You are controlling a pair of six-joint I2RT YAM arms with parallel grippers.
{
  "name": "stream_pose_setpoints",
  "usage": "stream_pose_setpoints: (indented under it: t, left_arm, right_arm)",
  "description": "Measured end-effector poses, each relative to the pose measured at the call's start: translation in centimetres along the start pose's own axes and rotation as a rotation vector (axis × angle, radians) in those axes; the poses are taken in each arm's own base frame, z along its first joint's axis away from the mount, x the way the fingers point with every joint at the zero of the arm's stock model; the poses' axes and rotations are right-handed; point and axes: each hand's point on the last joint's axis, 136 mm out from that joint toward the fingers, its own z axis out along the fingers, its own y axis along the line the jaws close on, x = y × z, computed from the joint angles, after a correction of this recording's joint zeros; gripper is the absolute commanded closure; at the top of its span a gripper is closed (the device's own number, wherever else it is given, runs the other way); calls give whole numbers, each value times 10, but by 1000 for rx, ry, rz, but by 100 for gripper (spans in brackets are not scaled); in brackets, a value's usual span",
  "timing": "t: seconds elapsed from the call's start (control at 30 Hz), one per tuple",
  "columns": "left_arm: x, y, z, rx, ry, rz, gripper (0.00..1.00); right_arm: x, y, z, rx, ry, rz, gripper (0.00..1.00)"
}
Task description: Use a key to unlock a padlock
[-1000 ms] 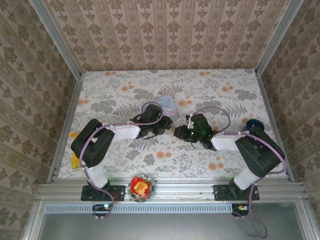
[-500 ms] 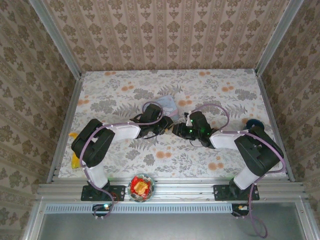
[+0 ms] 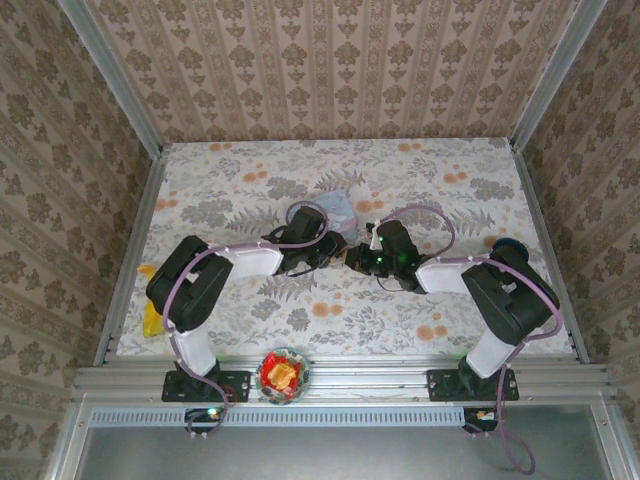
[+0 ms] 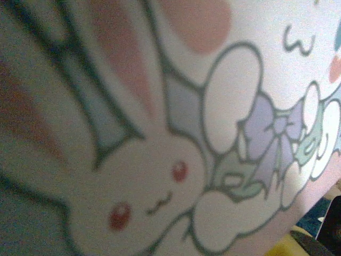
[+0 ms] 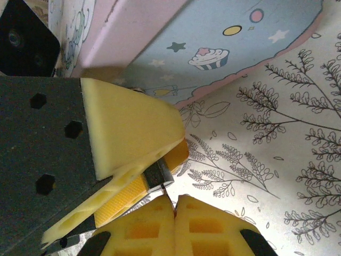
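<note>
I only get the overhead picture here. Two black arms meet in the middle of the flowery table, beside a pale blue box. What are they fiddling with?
Observer: The right wrist camera shows the left gripper pinching what looks like a tiny dark squarish padlock between its yellow foam pads.
Operator: And the other arm?
Observer: The right gripper has its own pads pressed together, right next to that padlock. Whether anything thin sits between them I cannot tell.
Operator: What's on the box?
Observer: The pale blue rectangular tin carries a cartoon rabbit with red eyes, seen very close by the left wrist camera.
</note>
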Motion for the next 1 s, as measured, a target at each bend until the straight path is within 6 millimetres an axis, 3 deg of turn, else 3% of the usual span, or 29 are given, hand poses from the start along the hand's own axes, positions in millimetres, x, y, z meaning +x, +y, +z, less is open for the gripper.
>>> stream_pose_setpoints:
  t: [0.07, 0.17, 0.23, 0.5, 0.77, 1.0]
  left_arm:
    - [-1, -1, 0, 4, -5, 4, 55]
    - [5, -7, 1, 38, 25, -5, 31]
    - [9, -11, -2, 63, 55, -14, 20]
    - [20, -7, -13, 45, 101, -23, 17]
    - [15, 12, -32, -1, 43, -16, 19]
    - [7, 17, -41, 8, -32, 85, 24]
  right_arm:
    - [-1, 0, 1, -3, -4, 4, 100]
    - [-5, 2, 2, -8, -17, 17, 100]
    - [-4, 1, 4, -7, -16, 24, 100]
    - [1, 1, 8, -9, -4, 46, 100]
    - [2, 0, 12, -16, -5, 81, 100]
    - [-5, 3, 14, -37, -25, 107, 100]
